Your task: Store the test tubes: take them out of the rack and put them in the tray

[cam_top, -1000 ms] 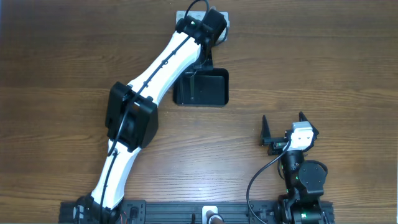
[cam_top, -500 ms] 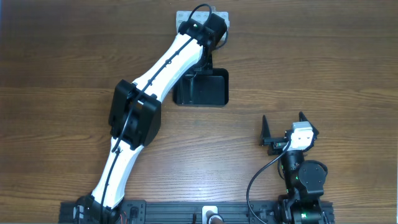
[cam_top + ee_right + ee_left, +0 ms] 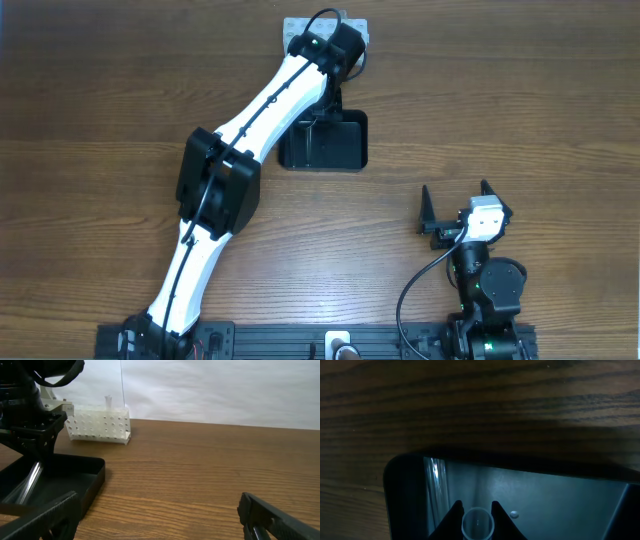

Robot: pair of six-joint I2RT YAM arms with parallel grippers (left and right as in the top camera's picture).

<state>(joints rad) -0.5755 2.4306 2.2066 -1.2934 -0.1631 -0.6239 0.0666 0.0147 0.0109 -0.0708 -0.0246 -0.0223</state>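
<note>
Brown wood-grain worktop (image 3: 500, 90) fills my overhead feed, and a white wall stands behind its far edge in the right wrist view. Near the middle sits the black tray (image 3: 345, 150), with the white rack (image 3: 293, 27) just beyond it at the far edge. The left arm stretches diagonally from its near-left base over both of them.

From the left wrist camera I see the left hand (image 3: 476, 506) above the tray's floor (image 3: 545, 500), with its fingers pinching a clear test tube (image 3: 478, 524). I am looking straight down the tube's open mouth. A second tube (image 3: 436, 490) lies flat in the tray along one side wall. From the right wrist camera it shows as a glassy streak (image 3: 27, 482) behind the tray's wall (image 3: 92, 480).

That camera also shows the rack (image 3: 100, 425) and one tube standing upright in it (image 3: 107, 400).

The right hand (image 3: 455, 195) sits at the near right, well apart from the tray, its fingers (image 3: 45, 515) spread wide and holding nothing.
</note>
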